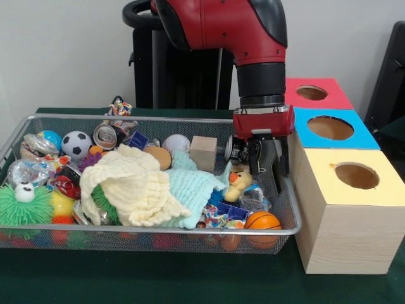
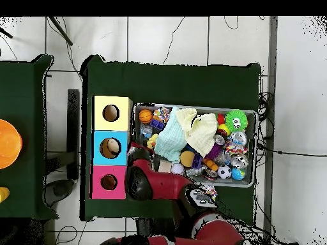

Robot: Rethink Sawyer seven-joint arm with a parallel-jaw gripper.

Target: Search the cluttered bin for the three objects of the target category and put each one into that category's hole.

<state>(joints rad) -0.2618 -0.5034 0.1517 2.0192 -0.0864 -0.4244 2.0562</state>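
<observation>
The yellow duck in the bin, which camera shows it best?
The front view: the yellow duck sits upright in the bin, just below the gripper. In the overhead view it is only a small yellow speck beside the arm.

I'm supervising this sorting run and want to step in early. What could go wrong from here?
The gripper hangs low at the bin's end nearest the boxes, by the rubber duck; it might snag the mesh wall. The yellow cloth and mint cloth cover much clutter, so targets may be hidden. The red-topped box's hole sits farthest back.
</observation>
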